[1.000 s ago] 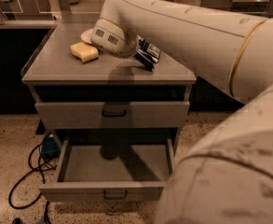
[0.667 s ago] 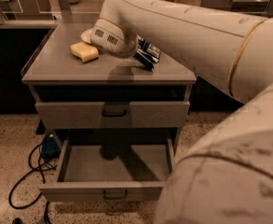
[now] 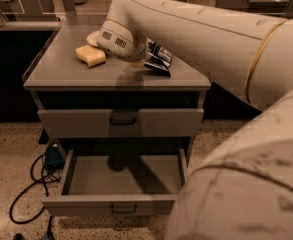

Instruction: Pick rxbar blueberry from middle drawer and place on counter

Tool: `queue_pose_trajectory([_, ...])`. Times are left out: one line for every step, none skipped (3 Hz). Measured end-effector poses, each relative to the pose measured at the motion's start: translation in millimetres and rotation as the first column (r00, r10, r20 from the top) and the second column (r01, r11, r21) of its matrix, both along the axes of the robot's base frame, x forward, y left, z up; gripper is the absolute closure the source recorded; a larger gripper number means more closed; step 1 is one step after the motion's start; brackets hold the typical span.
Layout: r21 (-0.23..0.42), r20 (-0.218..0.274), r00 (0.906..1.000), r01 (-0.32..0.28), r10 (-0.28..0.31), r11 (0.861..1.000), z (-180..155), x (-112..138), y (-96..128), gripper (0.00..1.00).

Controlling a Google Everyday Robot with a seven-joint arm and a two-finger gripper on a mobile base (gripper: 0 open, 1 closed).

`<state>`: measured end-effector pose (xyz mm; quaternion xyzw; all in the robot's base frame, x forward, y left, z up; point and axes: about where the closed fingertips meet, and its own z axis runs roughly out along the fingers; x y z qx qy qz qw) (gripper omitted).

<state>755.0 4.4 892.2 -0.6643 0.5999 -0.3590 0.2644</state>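
The rxbar blueberry [image 3: 159, 65], dark with a blue and white label, is at the right middle of the counter [image 3: 71, 74], its lower edge down on the surface. My gripper [image 3: 155, 51] is right at the bar, at the end of the cream arm that reaches in from the right across the counter. The arm's wrist housing hides part of the bar. Below, the middle drawer [image 3: 86, 204] is pulled out, and the part of its grey tray that shows holds nothing.
A yellow sponge [image 3: 90, 55] lies on the counter left of the wrist. Above the open drawer is a closed drawer front [image 3: 76, 121] with a dark handle. Black cables [image 3: 28, 186] and a blue object [image 3: 52, 157] lie on the floor at the left.
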Motion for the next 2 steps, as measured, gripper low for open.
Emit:
queue_pose_trajectory([0.000,0.000,1.0000,0.000,0.000,1.000,0.0,0.0,-0.1,0.00])
queue_pose_trajectory([0.000,0.000,1.0000,0.000,0.000,1.000,0.0,0.0,-0.1,0.00])
